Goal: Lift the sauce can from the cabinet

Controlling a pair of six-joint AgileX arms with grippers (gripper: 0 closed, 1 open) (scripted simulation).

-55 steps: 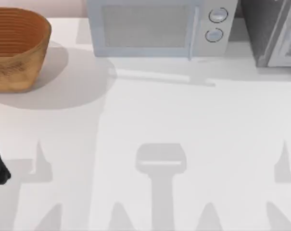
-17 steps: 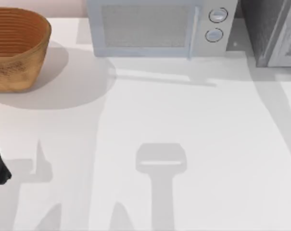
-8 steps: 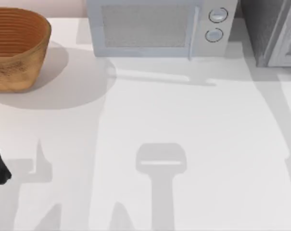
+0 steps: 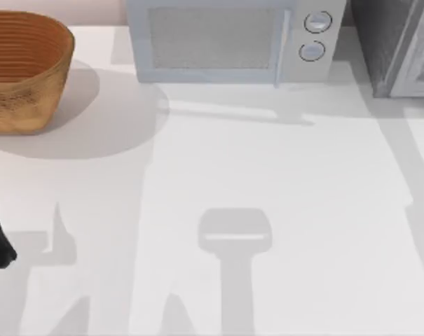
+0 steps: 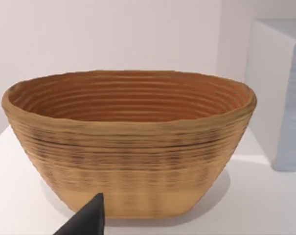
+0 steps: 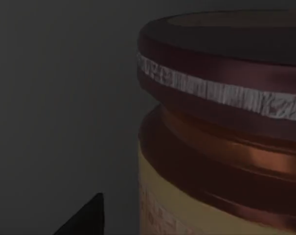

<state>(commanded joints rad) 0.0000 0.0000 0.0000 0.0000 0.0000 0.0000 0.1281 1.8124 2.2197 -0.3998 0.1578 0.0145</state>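
Since half a second ago, my right arm's shadow has slid up and slightly left on the white surface (image 4: 268, 161). The maroon-lidded, tan-bodied sauce can (image 6: 221, 127) looms close in the right wrist view, cut off; I cannot tell the right end effector's opening.

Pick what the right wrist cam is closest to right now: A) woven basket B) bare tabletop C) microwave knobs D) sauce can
D: the right wrist view shows the sauce can close up, with its maroon lid and rim above a tan body, against a dark surround.
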